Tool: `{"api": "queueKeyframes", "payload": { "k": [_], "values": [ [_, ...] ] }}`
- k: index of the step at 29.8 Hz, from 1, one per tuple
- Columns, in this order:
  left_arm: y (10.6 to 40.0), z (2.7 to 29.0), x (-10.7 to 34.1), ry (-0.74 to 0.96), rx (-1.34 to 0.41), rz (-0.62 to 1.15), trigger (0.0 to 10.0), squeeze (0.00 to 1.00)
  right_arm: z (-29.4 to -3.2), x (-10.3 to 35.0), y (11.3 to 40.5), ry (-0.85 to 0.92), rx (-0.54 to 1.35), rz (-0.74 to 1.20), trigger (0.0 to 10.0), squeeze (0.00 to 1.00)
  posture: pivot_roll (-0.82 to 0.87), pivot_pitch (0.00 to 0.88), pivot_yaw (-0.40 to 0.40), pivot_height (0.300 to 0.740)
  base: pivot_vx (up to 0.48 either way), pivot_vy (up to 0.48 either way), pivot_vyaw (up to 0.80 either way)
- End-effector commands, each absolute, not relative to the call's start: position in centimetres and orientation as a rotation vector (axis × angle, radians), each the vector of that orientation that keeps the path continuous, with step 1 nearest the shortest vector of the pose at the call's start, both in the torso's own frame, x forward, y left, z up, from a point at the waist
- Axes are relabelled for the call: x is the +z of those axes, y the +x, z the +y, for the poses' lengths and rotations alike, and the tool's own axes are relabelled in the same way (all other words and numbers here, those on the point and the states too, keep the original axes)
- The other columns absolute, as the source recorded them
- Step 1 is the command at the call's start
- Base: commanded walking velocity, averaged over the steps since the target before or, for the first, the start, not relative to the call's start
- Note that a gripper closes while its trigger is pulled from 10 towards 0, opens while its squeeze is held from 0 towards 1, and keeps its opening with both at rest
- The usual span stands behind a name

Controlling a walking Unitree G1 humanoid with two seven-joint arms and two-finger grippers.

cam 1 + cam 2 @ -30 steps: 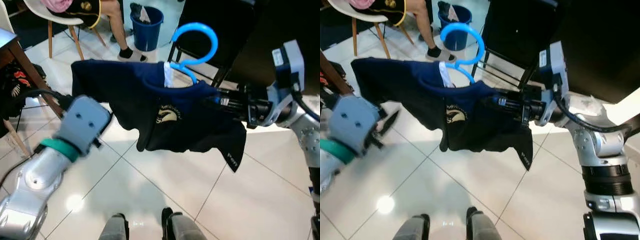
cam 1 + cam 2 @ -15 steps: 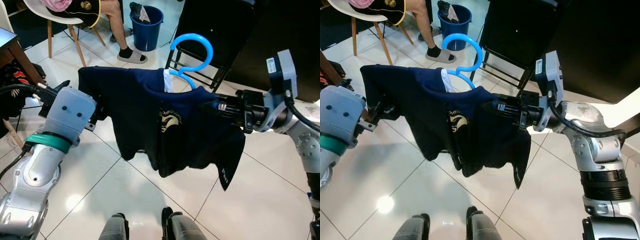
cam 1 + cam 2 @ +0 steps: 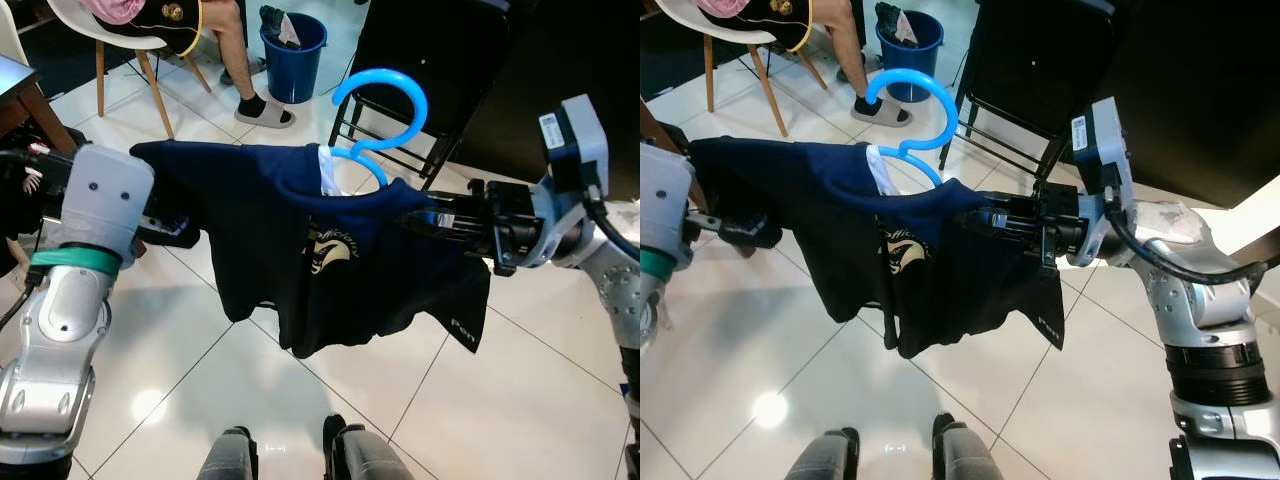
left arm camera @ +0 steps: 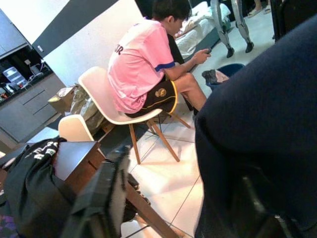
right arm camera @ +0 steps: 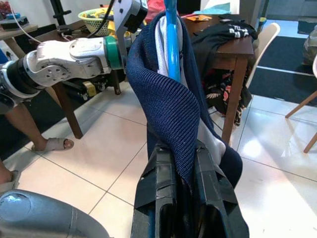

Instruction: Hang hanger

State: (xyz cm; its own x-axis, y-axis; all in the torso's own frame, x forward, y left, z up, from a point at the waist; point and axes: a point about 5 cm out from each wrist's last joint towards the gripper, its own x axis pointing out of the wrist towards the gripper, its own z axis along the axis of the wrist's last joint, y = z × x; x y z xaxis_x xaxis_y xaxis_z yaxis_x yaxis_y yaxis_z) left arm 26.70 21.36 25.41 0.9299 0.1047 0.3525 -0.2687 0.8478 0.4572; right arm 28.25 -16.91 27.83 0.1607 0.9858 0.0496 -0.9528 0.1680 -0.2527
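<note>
So, right gripper (image 3: 985, 217): clamped on navy shirt (image 3: 300, 240) shoulder w/ blue hanger (image 3: 380, 110)
left gripper (image 3: 185, 228): at opposite sleeve, finger state can't tell
bg: seated person (image 4: 148, 74), blue bucket (image 3: 293, 55)

White tiled floor (image 3: 150, 380), blue bucket (image 3: 294, 58), white chair (image 3: 105, 35), dark folding frame (image 3: 400, 130) standing on it

Head stereo pair downward over shirt (image 3: 330, 250) — wrist cameras close along fingers.
</note>
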Motion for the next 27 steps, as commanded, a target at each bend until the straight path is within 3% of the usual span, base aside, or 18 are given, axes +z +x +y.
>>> {"api": "queueKeyframes", "payload": {
  "k": [1, 3, 4, 19, 23, 27],
  "values": [
    [26.7, 21.5, 25.2, 0.508, 0.2, -0.32, 0.5, 0.0, -16.9, 28.5, 27.6, -0.189, 1.422, -0.255, 0.0, 0.0, 0.05, 0.136, -0.016, 0.74, 0.0, 0.0, 0.0],
    [26.7, 21.4, 25.3, 0.5, 0.194, -0.321, 0.5, 0.0, -16.9, 28.5, 27.6, -0.188, 1.422, -0.256, 0.0, 0.0, 0.05, 0.136, -0.016, 0.74, 0.0, 0.0, 0.0],
    [26.7, 21.3, 25.3, 0.495, 0.188, -0.324, 0.0, 0.0, -16.9, 28.4, 27.8, -0.19, 1.414, -0.253, 0.0, 0.0, 0.05, 0.137, -0.016, 0.74, 0.0, 0.0, 0.0],
    [26.4, 22.8, 24.8, 0.469, 0.357, -0.289, 0.0, 0.0, -17.5, 28.6, 28.7, -0.196, 1.358, -0.249, 0.0, 0.0, 0.06, 0.139, -0.018, 0.74, 0.0, 0.0, 0.0],
    [25.9, 25.6, 24.6, 0.484, 0.572, -0.219, 0.0, 0.0, -18.4, 29.0, 29.3, -0.184, 1.302, -0.264, 0.0, 0.0, 0.06, 0.138, -0.016, 0.74, 0.0, 0.0, 0.0],
    [25.7, 26.7, 24.5, 0.508, 0.658, -0.193, 0.0, 0.0, -18.7, 29.0, 29.4, -0.182, 1.292, -0.263, 0.0, 0.0, 0.06, 0.136, -0.014, 0.74, 0.0, 0.0, 0.0]
  ]
}}
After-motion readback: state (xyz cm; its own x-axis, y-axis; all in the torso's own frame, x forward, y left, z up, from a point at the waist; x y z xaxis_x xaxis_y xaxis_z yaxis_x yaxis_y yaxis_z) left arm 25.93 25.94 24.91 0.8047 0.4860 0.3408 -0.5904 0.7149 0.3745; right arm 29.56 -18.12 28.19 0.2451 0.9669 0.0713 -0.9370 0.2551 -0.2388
